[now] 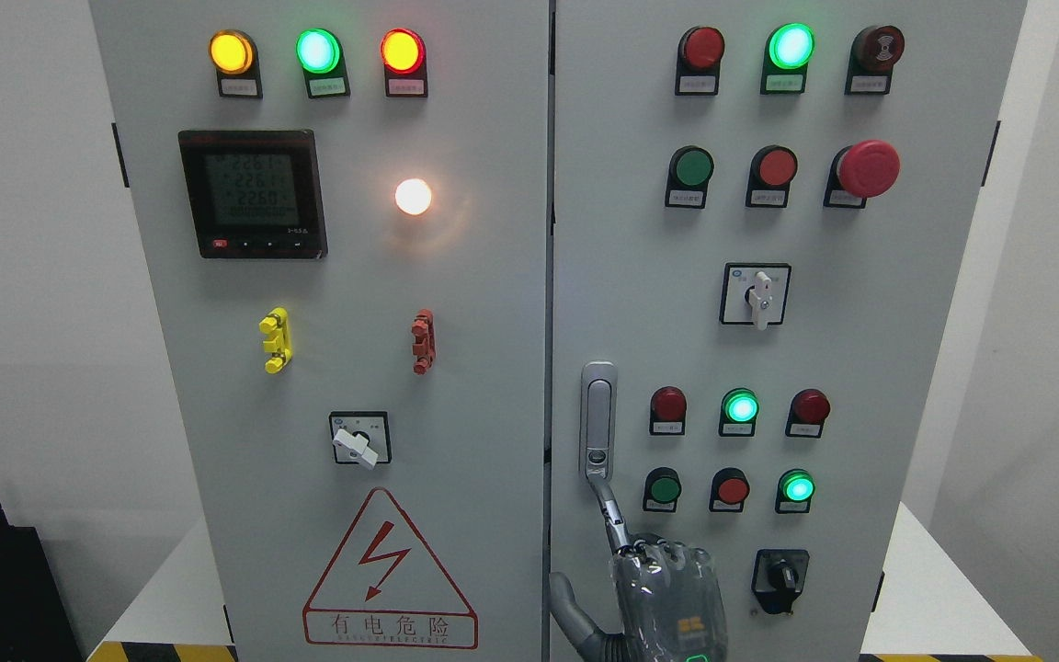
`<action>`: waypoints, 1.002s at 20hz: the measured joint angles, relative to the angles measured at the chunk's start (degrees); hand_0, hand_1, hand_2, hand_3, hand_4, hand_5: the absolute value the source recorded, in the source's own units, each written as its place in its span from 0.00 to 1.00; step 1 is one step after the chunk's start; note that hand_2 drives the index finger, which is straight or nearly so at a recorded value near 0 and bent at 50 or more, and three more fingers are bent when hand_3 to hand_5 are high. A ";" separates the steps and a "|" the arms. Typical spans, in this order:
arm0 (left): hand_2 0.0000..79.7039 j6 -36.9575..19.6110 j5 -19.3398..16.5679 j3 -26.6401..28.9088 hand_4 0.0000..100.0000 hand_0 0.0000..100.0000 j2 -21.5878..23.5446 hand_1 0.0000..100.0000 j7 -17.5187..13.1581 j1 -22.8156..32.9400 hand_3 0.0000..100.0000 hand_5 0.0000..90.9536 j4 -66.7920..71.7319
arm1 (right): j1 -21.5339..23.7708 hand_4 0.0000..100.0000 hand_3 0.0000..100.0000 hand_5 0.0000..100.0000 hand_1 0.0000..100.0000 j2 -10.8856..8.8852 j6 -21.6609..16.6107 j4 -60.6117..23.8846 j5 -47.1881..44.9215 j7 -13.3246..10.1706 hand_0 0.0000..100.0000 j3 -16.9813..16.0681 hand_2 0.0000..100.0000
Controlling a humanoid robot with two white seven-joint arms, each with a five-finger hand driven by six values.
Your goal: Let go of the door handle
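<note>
One finger [610, 517] of the right hand [669, 588] touches the door handle [597, 414] at the right door's [916, 368] left edge, the others curled, gripping nothing. I'd draw straight back to avoid snagging.

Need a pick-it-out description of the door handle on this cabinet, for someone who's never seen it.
On the grey cabinet's right door, look along its left edge, just beside the centre seam. The door handle is a tall, narrow silver lever left of the lower buttons, the only metal part among round coloured lamps, with a hand's finger reaching its bottom.
</note>
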 measured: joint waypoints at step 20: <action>0.00 0.00 0.00 0.00 0.00 0.12 0.00 0.39 0.00 0.00 0.00 0.00 0.00 | -0.80 1.00 1.00 0.99 0.37 0.06 0.12 0.59 -0.08 0.94 0.37 -0.42 0.00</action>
